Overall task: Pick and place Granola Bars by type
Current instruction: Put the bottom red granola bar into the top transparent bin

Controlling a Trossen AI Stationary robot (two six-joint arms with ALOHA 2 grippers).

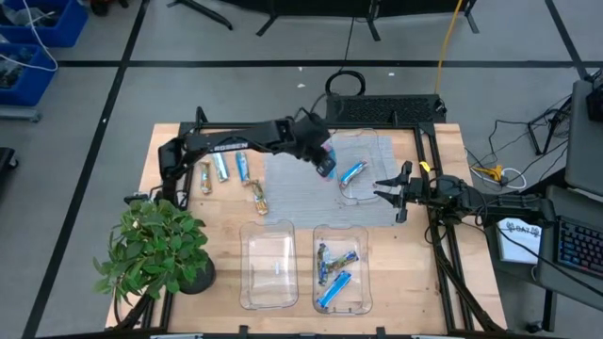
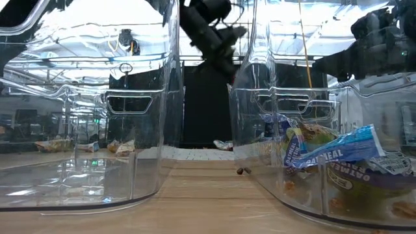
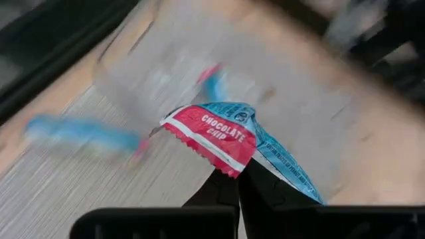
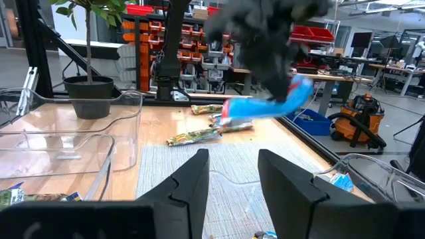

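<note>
Left gripper (image 1: pixel 325 166) is clamped on a shiny blue-and-red wrapped granola bar (image 3: pixel 226 136), lifted above the grey mat (image 1: pixel 301 193), likely bound for a clear plastic tray (image 1: pixel 341 297). Right gripper (image 1: pixel 388 191) waits nearby, fingers apart, empty.

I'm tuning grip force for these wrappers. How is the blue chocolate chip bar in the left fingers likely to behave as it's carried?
The blue chocolate chip bar is pinched by the shut left gripper near one end, so it may swing. Its shiny wrapper looks slippery and creases at the pinch, so probably floppy at the ends. It hangs lifted from that small pinch, likely light.
</note>
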